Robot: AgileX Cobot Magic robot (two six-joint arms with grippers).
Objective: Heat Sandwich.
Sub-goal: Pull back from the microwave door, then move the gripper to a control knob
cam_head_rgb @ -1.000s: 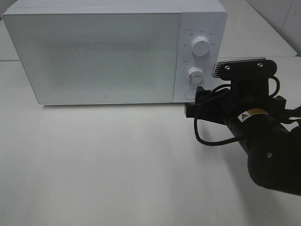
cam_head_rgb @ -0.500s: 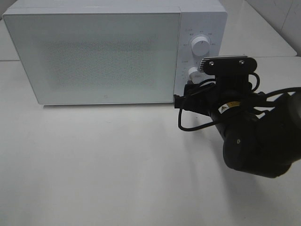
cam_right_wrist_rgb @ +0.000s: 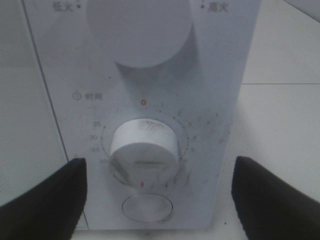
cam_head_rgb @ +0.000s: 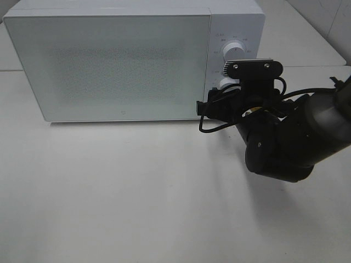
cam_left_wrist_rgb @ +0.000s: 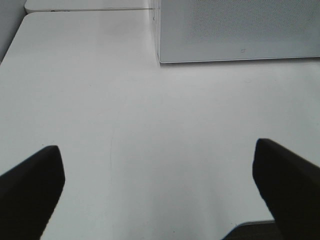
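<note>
Right gripper stands wide with nothing held. Its two dark fingers frame the timer dial on the microwave's control panel without touching it. Left gripper is also spread wide and empty, hanging over bare worktop in front of the microwave's lower left corner.

White and matte, the worktop carries soft shadows under the arm. A seam runs along the back on both sides of the microwave, where a second white surface adjoins. A tiled wall shows at the far right corner.

Standing at the back of the worktop, the microwave has its door closed, and the speckled window gives no view inside. The sandwich shows in none of the views, so I cannot tell where it is.

On the panel, a larger plain knob sits above the timer dial and a round button just below it. The dial face and the panel around it are scuffed with grey marks.

From the high camera, the right arm and its wrist bracket cover the lower part of the panel, and a black cable loops beneath.
</note>
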